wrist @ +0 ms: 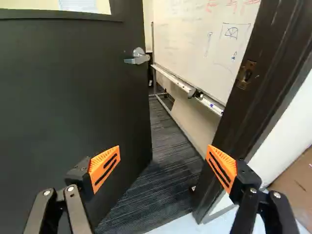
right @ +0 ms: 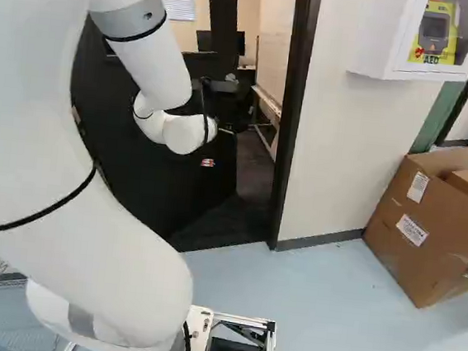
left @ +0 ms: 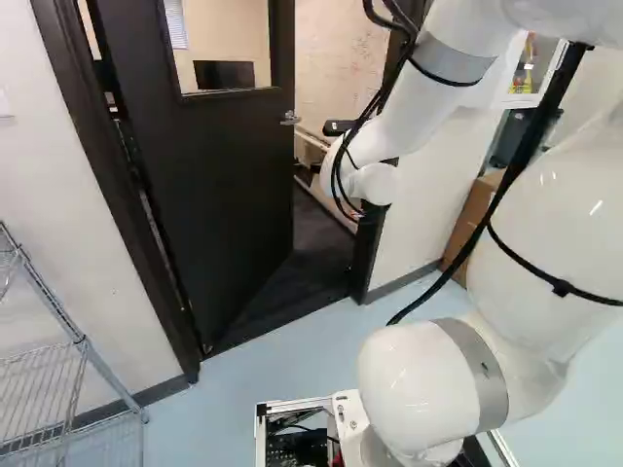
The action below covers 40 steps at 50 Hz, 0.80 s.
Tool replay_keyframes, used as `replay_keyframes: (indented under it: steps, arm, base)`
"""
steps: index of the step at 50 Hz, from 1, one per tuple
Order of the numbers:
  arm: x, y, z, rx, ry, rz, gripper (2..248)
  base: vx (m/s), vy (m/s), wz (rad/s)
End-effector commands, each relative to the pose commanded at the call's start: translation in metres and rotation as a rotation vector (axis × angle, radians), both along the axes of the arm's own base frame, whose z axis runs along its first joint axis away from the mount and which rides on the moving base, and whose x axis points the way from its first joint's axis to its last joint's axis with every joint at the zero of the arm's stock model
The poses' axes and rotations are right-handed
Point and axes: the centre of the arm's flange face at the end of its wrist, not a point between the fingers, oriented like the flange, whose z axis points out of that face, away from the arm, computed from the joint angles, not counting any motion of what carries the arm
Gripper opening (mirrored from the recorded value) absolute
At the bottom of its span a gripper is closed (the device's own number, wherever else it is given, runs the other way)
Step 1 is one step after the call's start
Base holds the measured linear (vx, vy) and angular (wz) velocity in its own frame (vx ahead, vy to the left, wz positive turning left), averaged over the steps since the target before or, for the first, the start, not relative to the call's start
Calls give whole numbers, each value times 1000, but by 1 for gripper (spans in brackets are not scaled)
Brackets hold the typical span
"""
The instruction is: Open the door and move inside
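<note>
The tool (right: 208,163) is before the open door (wrist: 73,97) — its fingers spread wide — and a whiteboard (wrist: 204,44) stands beyond this door.

White arm (left: 545,233), grey bands (left: 453,60), black cables (left: 338,170), orange pads (wrist: 99,163).

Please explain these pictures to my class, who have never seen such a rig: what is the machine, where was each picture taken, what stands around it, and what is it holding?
This is one white robot arm on a moving base. Two pictures come from base cameras behind the arm, left and right; the third looks along the black gripper from its wrist. Ahead, a dark door stands partly open, with a lever handle; beyond is a whiteboard. A cardboard box sits on the floor. The gripper's orange-padded fingers are apart, holding nothing.
</note>
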Motion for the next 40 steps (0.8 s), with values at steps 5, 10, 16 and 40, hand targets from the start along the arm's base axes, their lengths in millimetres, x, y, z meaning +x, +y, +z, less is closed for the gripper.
replay_keyframes:
  steps: [5,10,16,40]
  arm:
    - [0,0,0,0,0,0,247]
    - [0,0,0,0,0,0,247]
    - [0,0,0,0,0,0,247]
    - [0,0,0,0,0,0,247]
  base:
    - [99,83,146]
    - [101,92,160]
    - [114,93,173]
    - [168,92,121]
